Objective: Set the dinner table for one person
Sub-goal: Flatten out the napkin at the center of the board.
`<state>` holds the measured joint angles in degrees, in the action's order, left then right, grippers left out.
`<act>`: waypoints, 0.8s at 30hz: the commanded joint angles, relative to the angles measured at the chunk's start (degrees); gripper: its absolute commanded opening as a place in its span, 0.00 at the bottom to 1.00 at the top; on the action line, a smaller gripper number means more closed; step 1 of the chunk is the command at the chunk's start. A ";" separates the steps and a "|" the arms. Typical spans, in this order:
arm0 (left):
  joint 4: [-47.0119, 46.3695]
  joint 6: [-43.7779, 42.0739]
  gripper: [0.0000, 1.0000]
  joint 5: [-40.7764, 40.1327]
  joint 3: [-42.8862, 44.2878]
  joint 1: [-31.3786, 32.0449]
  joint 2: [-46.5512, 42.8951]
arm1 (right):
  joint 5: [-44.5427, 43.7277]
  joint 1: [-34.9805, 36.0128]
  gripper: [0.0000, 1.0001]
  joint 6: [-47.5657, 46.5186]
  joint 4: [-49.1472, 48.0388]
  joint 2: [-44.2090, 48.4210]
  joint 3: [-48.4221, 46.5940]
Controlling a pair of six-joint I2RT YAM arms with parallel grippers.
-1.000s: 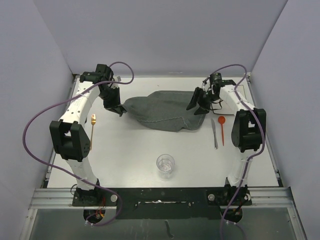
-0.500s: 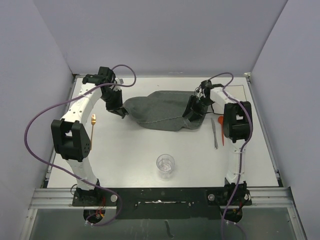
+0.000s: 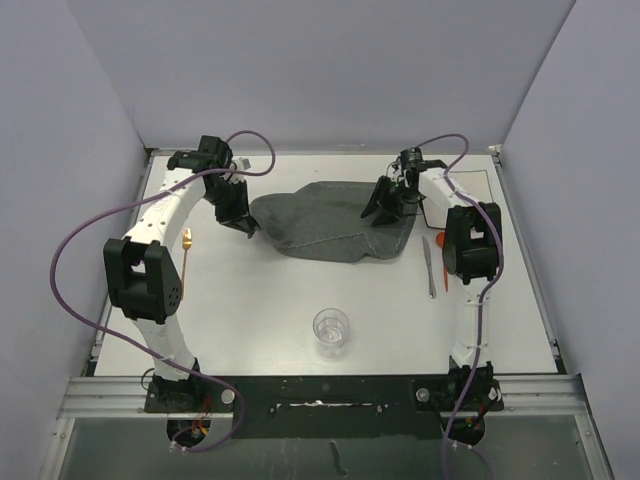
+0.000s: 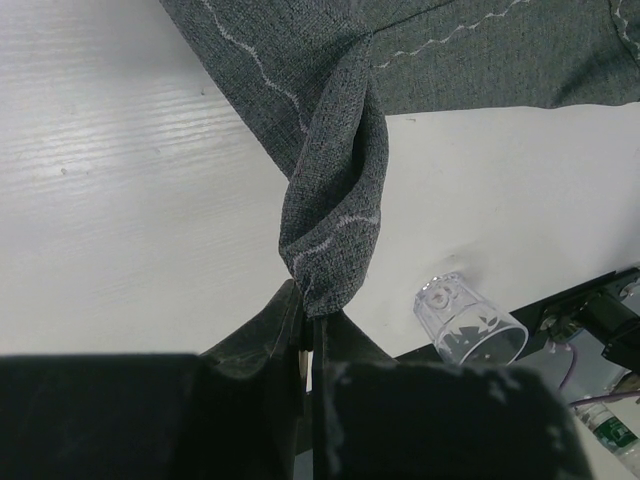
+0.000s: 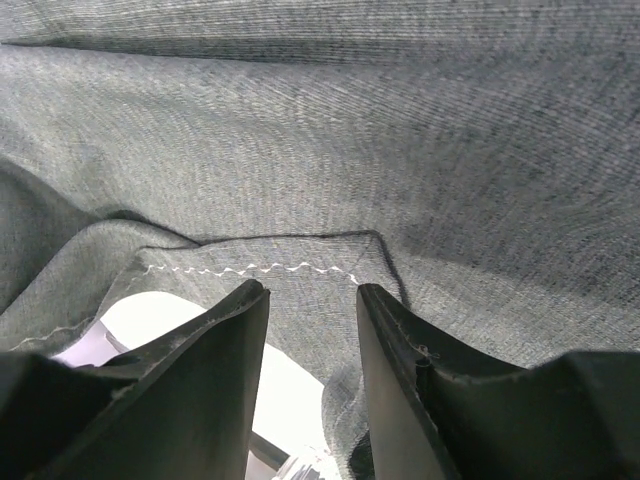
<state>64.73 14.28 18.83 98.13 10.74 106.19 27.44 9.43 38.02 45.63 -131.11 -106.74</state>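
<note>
A dark grey stitched placemat (image 3: pixel 330 225) lies rumpled at the back middle of the white dinner table (image 3: pixel 260 300). My left gripper (image 3: pixel 245 222) is shut on the placemat's left corner. In the left wrist view the cloth (image 4: pixel 335 200) bunches upward from the pinched jaws (image 4: pixel 310 312). My right gripper (image 3: pixel 380 210) hovers low over the placemat's right part. Its fingers (image 5: pixel 225 340) stand apart, open, with a folded stitched edge of the cloth (image 5: pixel 350 150) just beyond the tips (image 5: pixel 310 290).
A clear glass (image 3: pixel 332 330) stands at the front middle, also seen in the left wrist view (image 4: pixel 470 320). A gold utensil (image 3: pixel 186 255) lies on the left side. A silver knife (image 3: pixel 429 265) lies to the right, next to the right arm.
My right gripper has moved left from the placemat's right edge onto the cloth, its jaws narrowing. The left gripper has kept its hold on the corner, shifting slightly right.
</note>
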 commanded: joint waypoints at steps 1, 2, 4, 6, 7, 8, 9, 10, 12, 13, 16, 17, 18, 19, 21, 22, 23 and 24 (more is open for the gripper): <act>-2.50 -1.10 0.00 2.13 0.40 0.16 -1.40 | -0.86 0.91 0.41 0.15 1.51 -1.42 -4.73; -2.43 -1.14 0.00 2.10 0.40 0.16 -1.42 | -1.17 0.99 0.40 -0.19 2.47 -1.79 -4.94; -2.42 -1.19 0.00 2.20 0.33 0.16 -1.58 | -2.38 1.27 0.40 -0.60 2.94 -1.70 -4.47; -2.58 -1.19 0.00 2.24 0.06 0.11 -1.69 | -4.06 1.51 0.40 -0.98 3.49 -1.03 -3.75; -2.54 -1.19 0.00 2.32 0.04 0.15 -1.69 | -4.91 1.47 0.40 -1.20 4.07 -0.66 -3.52; -2.58 -1.19 0.00 2.50 -0.05 0.16 -1.69 | -6.07 1.47 0.40 -1.50 4.69 -0.42 -3.41; -2.59 -1.19 0.00 2.64 -0.11 0.16 -1.68 | -7.14 1.47 0.40 -1.80 5.38 -0.21 -3.39; -2.55 -1.12 0.00 2.62 -0.17 0.16 -1.69 | -8.11 1.47 0.40 -2.14 6.13 -0.02 -3.39; -2.63 -1.19 0.00 2.62 -0.20 0.16 -1.77 | -9.38 1.33 0.40 -2.44 7.22 0.09 -3.19; -2.72 -1.19 0.00 2.65 -0.39 0.16 -1.88 | -9.73 1.18 0.40 -2.58 7.58 0.02 -3.04; -2.77 -1.18 0.00 2.62 -0.66 0.15 -1.93 | -10.63 1.01 0.40 -2.60 8.17 -0.08 -2.48; -2.71 -1.19 0.00 2.63 -0.73 0.16 -2.04 | -10.94 1.00 0.40 -2.60 8.30 -0.15 -2.29; -2.76 -1.17 0.00 2.55 -0.81 0.16 -2.12 | -11.00 0.91 0.40 -2.59 8.30 -0.25 -2.10; -2.77 -1.19 0.00 2.49 -0.91 0.16 -2.22 | -10.82 0.93 0.40 -2.60 8.47 -0.49 -2.19; -2.77 -1.21 0.00 2.28 -0.94 0.16 -2.46 | -10.30 0.91 0.40 -2.60 8.89 -1.18 -2.61; -2.77 -1.21 0.00 2.19 -0.88 0.16 -2.47 | -10.02 0.99 0.40 -2.60 8.95 -1.55 -2.82; -2.69 -1.23 0.00 2.18 -0.91 0.16 -2.51 | -9.57 1.10 0.40 -2.60 8.84 -1.73 -2.87; -2.68 -1.27 0.00 2.23 -0.93 0.16 -2.46 | -8.96 1.17 0.40 -2.60 8.48 -1.86 -2.86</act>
<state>63.88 14.11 20.01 96.86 10.74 106.19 17.96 10.55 36.16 53.82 -132.35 -108.97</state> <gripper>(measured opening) 0.020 0.401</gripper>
